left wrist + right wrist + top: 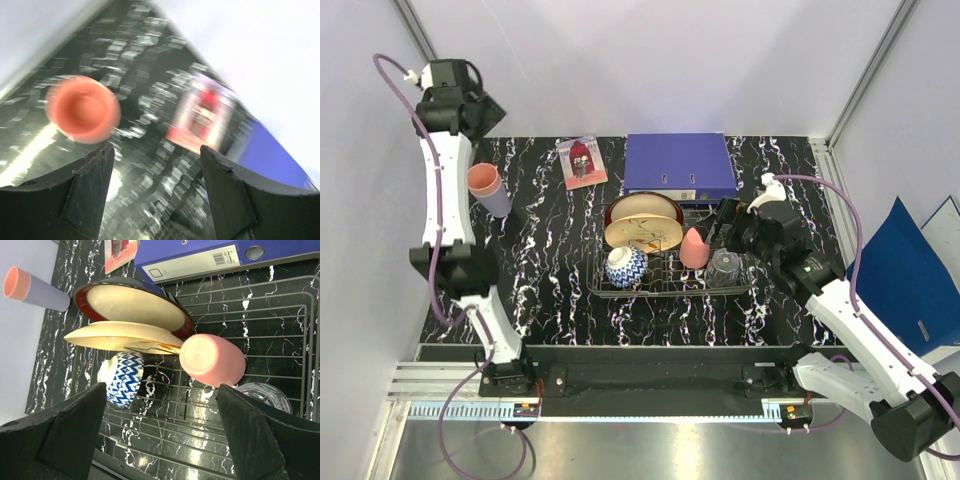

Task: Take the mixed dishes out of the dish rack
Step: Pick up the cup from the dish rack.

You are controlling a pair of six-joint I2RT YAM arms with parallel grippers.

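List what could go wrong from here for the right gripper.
The open right gripper hovers over the overturned pink cup, which sits close beside the clear drinking glass; a wide finger could knock the glass. The cream painted plate stands on edge against the red-rimmed cream bowl next to the cup, so a bump may topple it.

Blue binder (pixel 680 165), picture card (pixel 582 162), marbled table (pixel 548 275)

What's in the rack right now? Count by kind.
Bowls: 2 (red-rimmed cream bowl, blue-white bowl)
Plates: 1 (cream plate)
Cups: 1 (pink cup)
Glasses: 1 (clear glass)
Total: 5 in the dish rack
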